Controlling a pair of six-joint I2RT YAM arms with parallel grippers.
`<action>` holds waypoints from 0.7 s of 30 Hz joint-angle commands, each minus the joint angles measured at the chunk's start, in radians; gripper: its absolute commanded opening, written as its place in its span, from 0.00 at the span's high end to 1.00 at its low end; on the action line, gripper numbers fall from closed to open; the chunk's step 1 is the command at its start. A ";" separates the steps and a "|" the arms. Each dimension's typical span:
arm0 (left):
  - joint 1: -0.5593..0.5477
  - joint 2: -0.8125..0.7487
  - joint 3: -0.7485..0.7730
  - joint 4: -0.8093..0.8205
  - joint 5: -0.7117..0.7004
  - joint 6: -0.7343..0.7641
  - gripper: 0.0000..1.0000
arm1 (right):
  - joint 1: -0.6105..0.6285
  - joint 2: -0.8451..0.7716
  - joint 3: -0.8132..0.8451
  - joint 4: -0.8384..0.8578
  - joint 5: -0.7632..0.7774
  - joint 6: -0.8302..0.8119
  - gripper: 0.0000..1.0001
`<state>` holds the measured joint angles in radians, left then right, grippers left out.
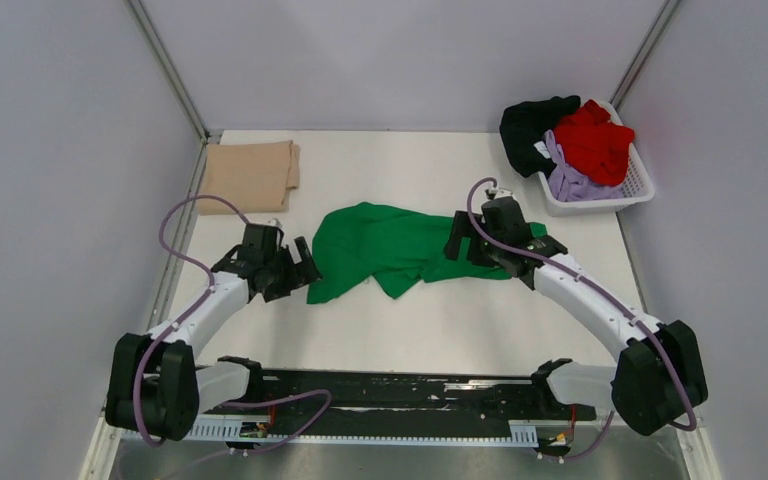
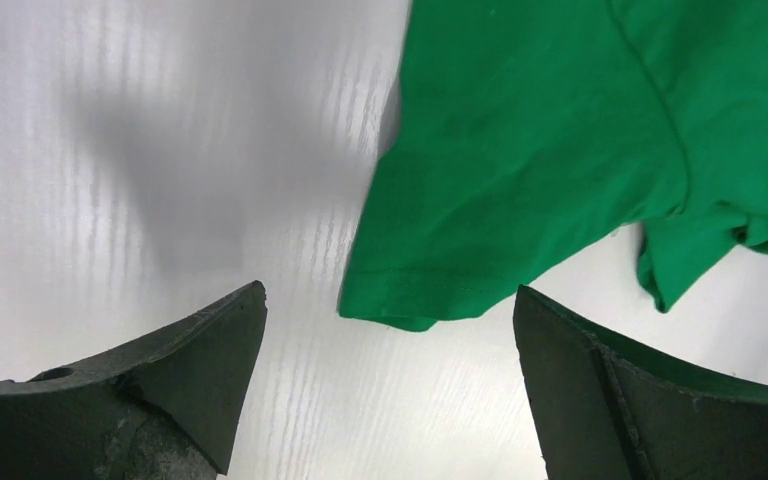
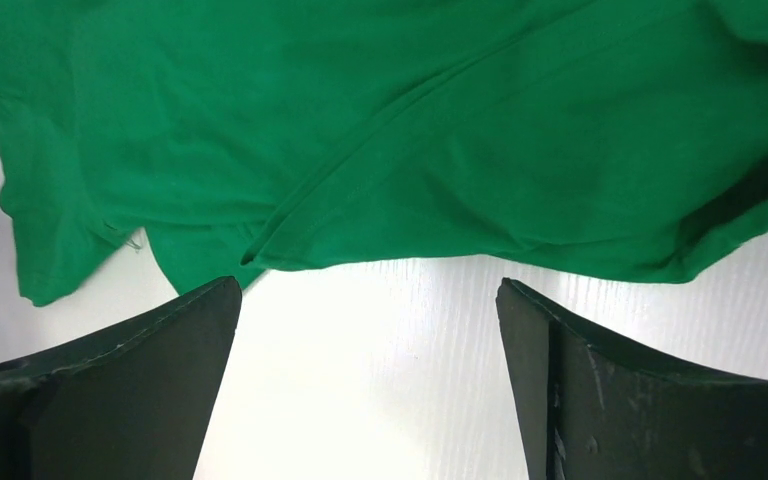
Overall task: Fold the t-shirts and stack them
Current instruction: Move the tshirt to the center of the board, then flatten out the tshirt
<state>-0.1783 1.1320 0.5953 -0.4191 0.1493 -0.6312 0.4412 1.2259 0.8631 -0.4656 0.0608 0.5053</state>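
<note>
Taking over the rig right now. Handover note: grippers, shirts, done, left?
Left gripper: open, empty, at the green shirt's left hem.
Right gripper: open, empty, at the green shirt's right side.
Green shirt: rumpled and unfolded, mid-table.
Tan shirt: folded, far-left corner.
Black, red and lavender shirts: heaped in the white basket, far right.
Done: tan folded.
Left: fold the green one, stack it on the tan, then the three from the basket.
</note>
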 commanded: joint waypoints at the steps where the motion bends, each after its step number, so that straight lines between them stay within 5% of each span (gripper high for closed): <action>1: -0.079 0.099 0.042 0.003 -0.042 -0.021 0.00 | 0.034 0.021 -0.028 0.088 0.023 0.035 0.00; 12: -0.212 0.393 0.132 0.057 -0.078 -0.053 0.17 | 0.079 -0.021 -0.143 0.224 -0.023 0.001 0.00; 21: -0.300 0.455 0.202 -0.007 -0.157 -0.059 0.72 | 0.139 -0.019 -0.165 0.228 0.033 0.034 0.04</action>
<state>-0.4355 1.5524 0.8112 -0.3393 0.0463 -0.6727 0.5304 1.2266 0.6945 -0.2909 0.0509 0.5224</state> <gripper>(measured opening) 0.358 0.980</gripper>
